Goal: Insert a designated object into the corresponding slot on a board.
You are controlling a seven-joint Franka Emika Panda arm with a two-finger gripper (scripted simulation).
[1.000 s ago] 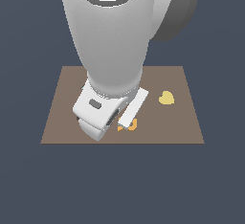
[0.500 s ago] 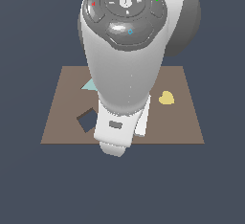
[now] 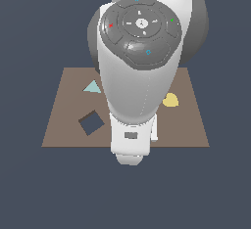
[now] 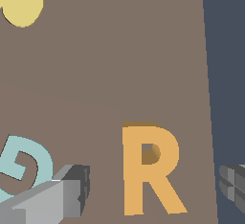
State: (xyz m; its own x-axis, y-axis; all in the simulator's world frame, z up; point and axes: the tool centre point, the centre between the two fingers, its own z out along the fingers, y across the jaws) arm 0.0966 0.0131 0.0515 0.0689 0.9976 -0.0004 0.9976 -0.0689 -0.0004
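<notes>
In the wrist view the gripper (image 4: 152, 192) is spread wide, its fingers (image 4: 57, 196) either side of the orange letter R (image 4: 148, 170) without touching it. The R lies flat on the brown board (image 4: 119, 65), with the teal G (image 4: 21, 165) beside it. In the exterior view the arm (image 3: 137, 76) hides both letters; the yellow heart (image 3: 170, 100) sits at 3 o'clock and the square hole (image 3: 91, 122) at 8 o'clock. The surroundings are plain dark blue.

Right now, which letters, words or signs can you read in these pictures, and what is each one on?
"R": the orange letter R itself, a flat piece lying on the board.
"G": the teal letter G beside it, partly hidden by a finger.
Small coloured marks on the arm's round cap: too small to read.
</notes>
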